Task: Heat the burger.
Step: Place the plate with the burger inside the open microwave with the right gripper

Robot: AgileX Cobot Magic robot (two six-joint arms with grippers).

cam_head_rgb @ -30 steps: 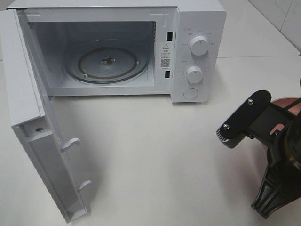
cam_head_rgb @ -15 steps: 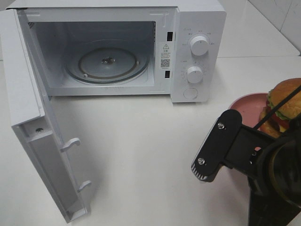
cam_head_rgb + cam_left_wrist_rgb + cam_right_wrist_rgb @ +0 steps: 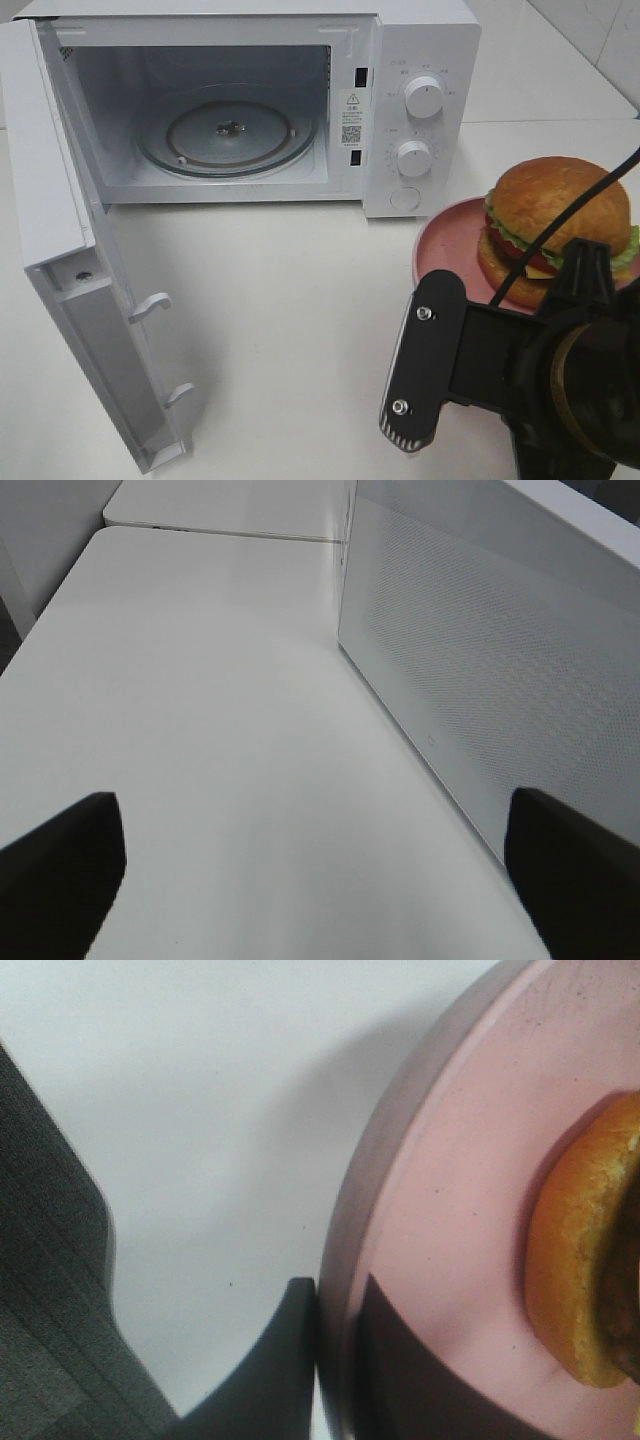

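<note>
right gripper (image 3: pixel 335 1305): clamping on the rim of the pink plate (image 3: pixel 450 1210). One finger (image 3: pixel 285 1360) is pressing outside the rim, the other is lying on the plate's inner face.
burger (image 3: pixel 560 225): sitting on the plate at the right-centre of the high frame. It is near the clamped rim and not touching the fingers.
left gripper (image 3: pixel 318 870): standing wide apart and gripping nothing, with only white table (image 3: pixel 200 730) showing between the tips.
door (image 3: pixel 480 680): hanging open at the left of the high frame, its dotted panel just beside the left gripper.
microwave (image 3: pixel 420 100): sitting across the upper part of the high frame, with the glass turntable (image 3: pixel 228 130) showing inside.
right arm (image 3: pixel 560 390): filling the lower right of the high frame and covering the plate's near edge.
</note>
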